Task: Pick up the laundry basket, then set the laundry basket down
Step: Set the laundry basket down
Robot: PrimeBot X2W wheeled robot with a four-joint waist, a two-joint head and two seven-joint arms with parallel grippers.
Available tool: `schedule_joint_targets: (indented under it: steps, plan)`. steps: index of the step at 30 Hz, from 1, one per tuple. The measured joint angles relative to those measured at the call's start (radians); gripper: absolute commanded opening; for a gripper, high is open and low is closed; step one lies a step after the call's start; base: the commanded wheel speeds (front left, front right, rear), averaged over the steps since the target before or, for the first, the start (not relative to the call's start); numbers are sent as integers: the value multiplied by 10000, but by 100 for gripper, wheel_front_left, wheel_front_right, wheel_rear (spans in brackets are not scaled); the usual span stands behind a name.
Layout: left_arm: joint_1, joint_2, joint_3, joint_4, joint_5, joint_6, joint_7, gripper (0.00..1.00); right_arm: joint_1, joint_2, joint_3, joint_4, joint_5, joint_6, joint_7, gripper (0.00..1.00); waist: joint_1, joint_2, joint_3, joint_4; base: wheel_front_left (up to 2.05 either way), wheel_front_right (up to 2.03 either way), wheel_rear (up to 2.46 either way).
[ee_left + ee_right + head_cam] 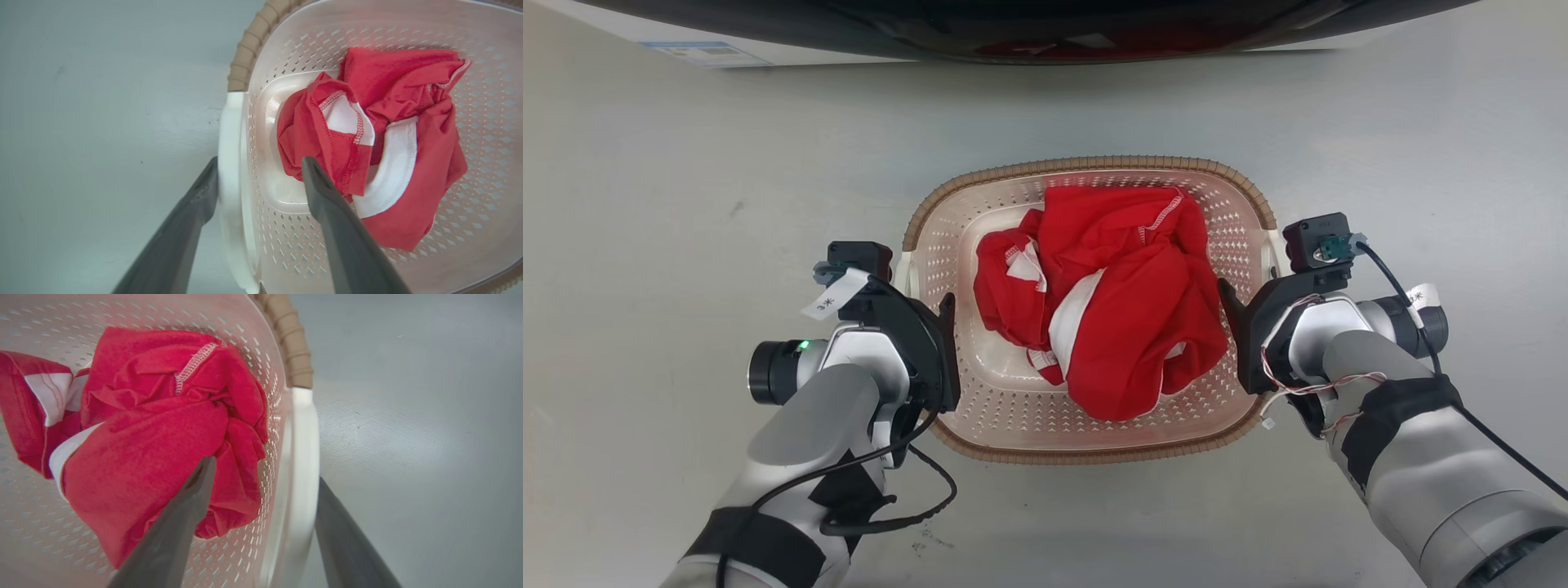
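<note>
a: what's the biggest thing in front of us?
b: the pale grey floor (686, 204), which runs across the whole head view. along the top edge we see a dark curved shape (1045, 33), and at the upper left a white panel with a blue label (707, 53). we can't make out more of either.
a: and the laundry basket?
b: the laundry basket (1013, 408) is straight ahead on that floor, between our two arms, with brown trim (1086, 163) round its rim. we can't tell whether its base touches the floor.
a: what's in it?
b: a crumpled red garment (1127, 327) with white bands, heaped in the middle.
a: our grippers?
b: the left gripper (259, 163) is spread wide astride the basket's left handle (231, 155). one finger is outside, its tip against the handle's outer edge. the other is inside the basket, apart from the wall, in front of the garment. it clamps nothing.
a: and the right?
b: the right gripper (264, 471) stands the same way across the right handle (302, 449). its outer finger is close against the handle and its inner finger is inside, in front of the red cloth. the jaws are parted, not pinching.
a: any small things?
b: a black cable (915, 498) loops beside our left forearm, a white tag (833, 296) hangs at that wrist, and a green light (803, 345) glows just below it.
</note>
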Motion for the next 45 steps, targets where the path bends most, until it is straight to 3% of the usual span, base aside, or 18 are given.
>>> schedule_joint_targets:
  steps: [19, 31, 45]
  plan:
    - [-163, -19, -558, 416, -324, -88, 71, 100, 90, 4, 56, 309, 2, 54, -184, 100, -2, 0, -820, 41, 0, 0, 0]
    - [-30, -17, -713, 957, -67, -360, -903, 100, 680, 36, -173, 326, 238, 280, -849, 100, -2, 0, -1937, 8, 0, 0, 0]
    - [1156, 151, -702, 988, 102, -616, -2734, 100, 1975, 67, -399, 278, 564, 366, -2364, 100, -2, -1, -4049, -166, 0, 0, 0]
